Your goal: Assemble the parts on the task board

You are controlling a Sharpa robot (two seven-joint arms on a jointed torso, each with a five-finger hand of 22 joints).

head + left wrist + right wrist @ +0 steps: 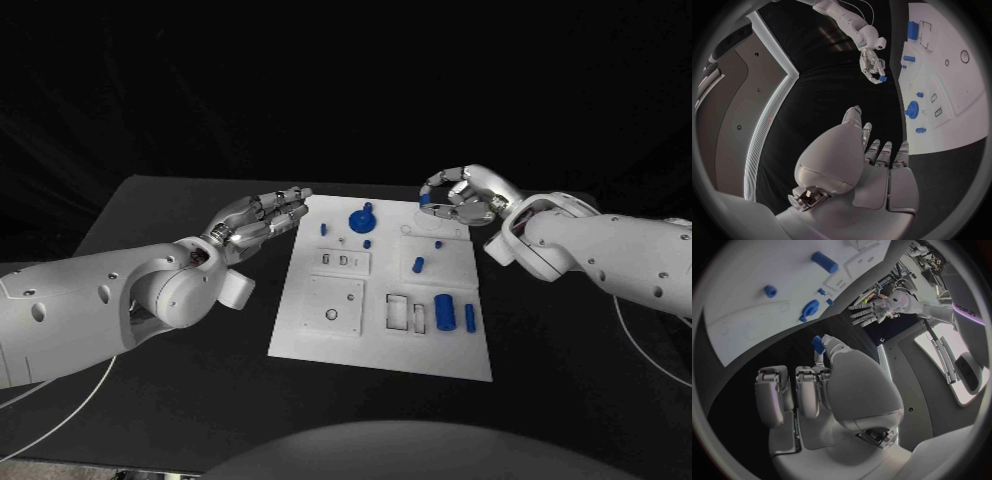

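Observation:
The white task board (378,346) lies in the middle of the black table. On it are a round blue knob (364,219), a short blue peg (418,265), a thick blue cylinder (446,312) and a thin blue bar (470,317). My right hand (462,196) hovers over the board's far right corner, fingers curled, pinching a small blue part (817,344) at its fingertips; the same small blue part (882,79) shows in the left wrist view. My left hand (264,218) floats beside the board's far left corner, fingers spread and holding nothing.
Small blue pieces (323,229) sit near the board's far left. White recessed frames (402,312) and a square plate with a hole (333,302) occupy the near half. Black table (173,230) extends on both sides of the board.

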